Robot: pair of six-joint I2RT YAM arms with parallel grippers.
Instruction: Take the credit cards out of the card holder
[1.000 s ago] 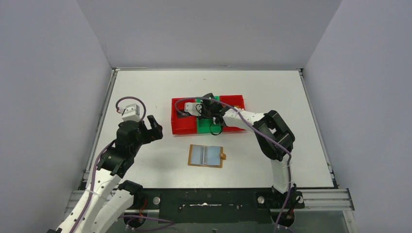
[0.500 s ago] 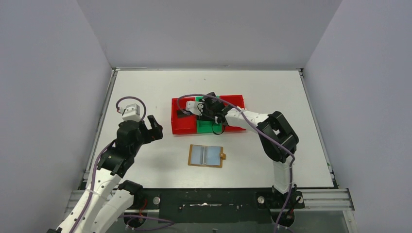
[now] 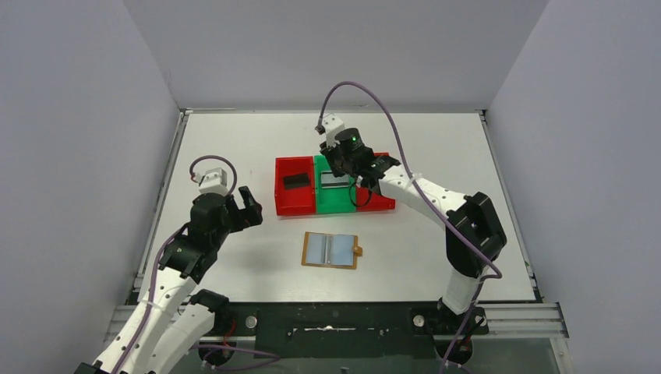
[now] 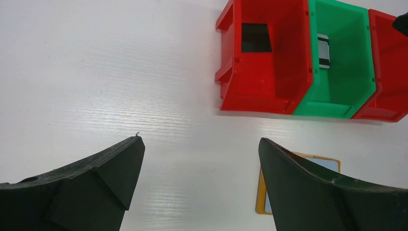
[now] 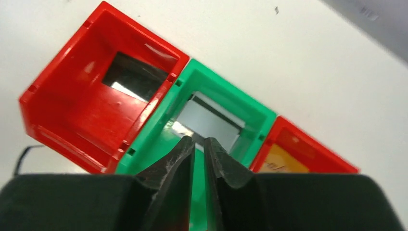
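The orange-tan card holder (image 3: 331, 250) lies open on the table, its two pale blue-grey panels facing up; its edge shows in the left wrist view (image 4: 261, 192). A dark card (image 5: 133, 77) lies in the left red bin (image 3: 295, 202), a grey card (image 5: 211, 122) in the green bin (image 3: 337, 202), and an orange card (image 5: 284, 166) in the right red bin (image 3: 379, 202). My right gripper (image 5: 199, 141) hangs above the green bin with its jaws a narrow gap apart and nothing between them. My left gripper (image 4: 199, 139) is wide open and empty, above bare table left of the card holder.
The three bins stand joined in a row behind the card holder. Grey walls enclose the table on three sides. A purple cable loops above my right arm (image 3: 436, 199).
My right gripper has risen out of the green bin and swung up and back, leaving the grey card in it. My left arm has barely moved.
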